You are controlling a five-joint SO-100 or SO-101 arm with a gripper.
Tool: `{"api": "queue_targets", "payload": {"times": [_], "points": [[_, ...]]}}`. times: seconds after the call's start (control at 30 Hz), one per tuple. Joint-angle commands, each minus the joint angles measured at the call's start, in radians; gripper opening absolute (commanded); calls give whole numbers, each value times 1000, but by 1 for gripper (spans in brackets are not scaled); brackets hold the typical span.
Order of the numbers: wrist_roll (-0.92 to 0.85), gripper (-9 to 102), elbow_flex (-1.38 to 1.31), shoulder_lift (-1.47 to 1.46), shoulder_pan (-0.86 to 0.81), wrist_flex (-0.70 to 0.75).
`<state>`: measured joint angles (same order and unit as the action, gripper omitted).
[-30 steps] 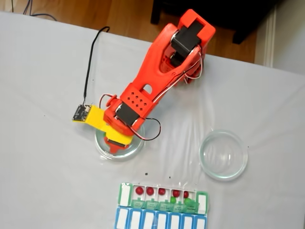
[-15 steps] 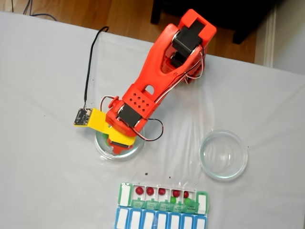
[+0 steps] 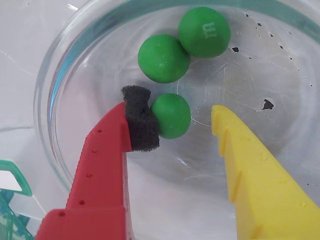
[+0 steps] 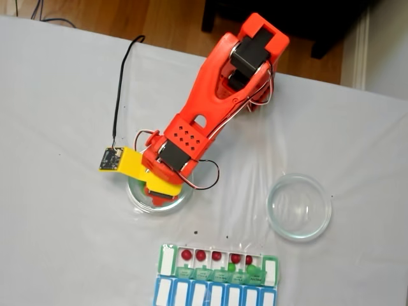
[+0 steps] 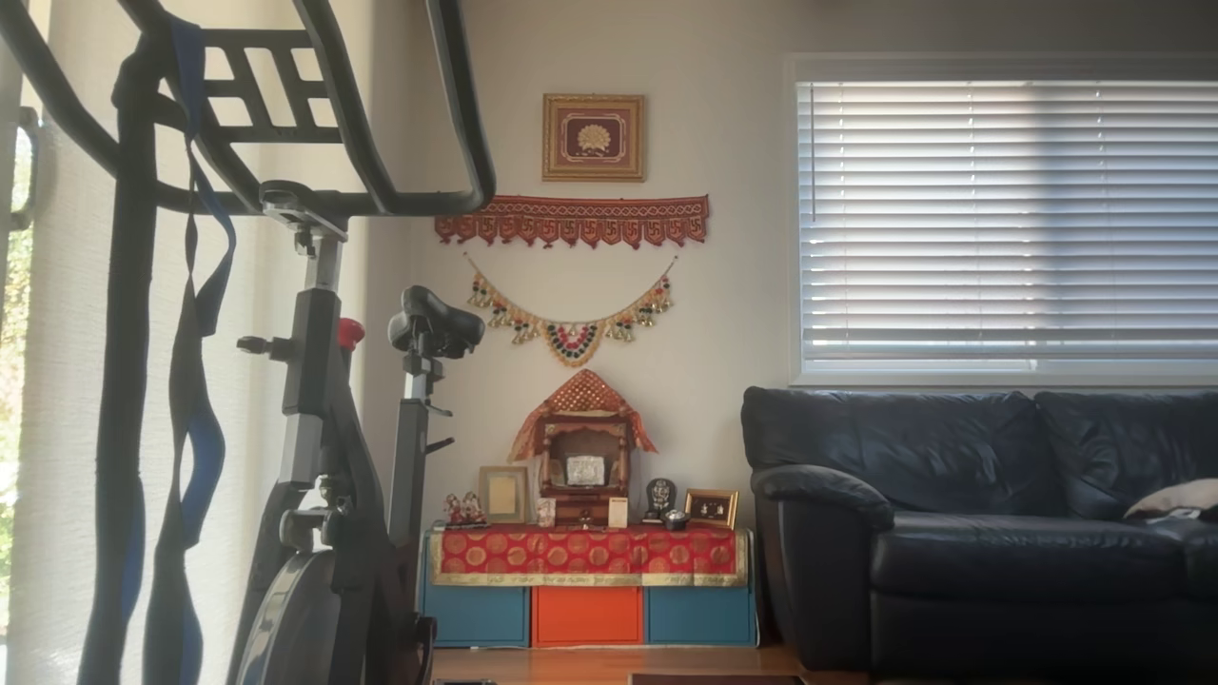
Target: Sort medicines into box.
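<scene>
In the wrist view three green medicines lie in a round glass dish (image 3: pixel 60 75): two touching at the top (image 3: pixel 163 58) (image 3: pixel 204 31), and one lower (image 3: pixel 171 116). My gripper (image 3: pixel 172 117) is open around that lower ball. Its red finger's black foam pad (image 3: pixel 141 122) touches the ball, and the yellow finger (image 3: pixel 235 150) stands apart on the right. In the fixed view the gripper (image 4: pixel 156 191) hangs over the left dish (image 4: pixel 137 197). The box (image 4: pixel 167 260) lies at the bottom with several red medicines (image 4: pixel 201 255) and two green ones (image 4: pixel 254 269) in its compartments.
An empty glass dish (image 4: pixel 298 207) sits to the right of the arm. A blue-and-white organiser row (image 4: pixel 213 295) lies just below the box. Dark specks dot the dish floor (image 3: pixel 267 104) and the cloth (image 4: pixel 196 231). A black cable (image 4: pixel 118 95) runs to the wrist camera.
The arm has shifted slightly down and right over the left dish. Nothing has been taken hold of.
</scene>
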<state>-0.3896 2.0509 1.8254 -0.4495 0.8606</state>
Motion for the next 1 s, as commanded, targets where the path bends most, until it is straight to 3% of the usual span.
{"api": "queue_targets", "payload": {"times": [0.0,0.97], "points": [[-8,19,-41,2,20,-11],[-18,10,-6,12,26,-40]]}}
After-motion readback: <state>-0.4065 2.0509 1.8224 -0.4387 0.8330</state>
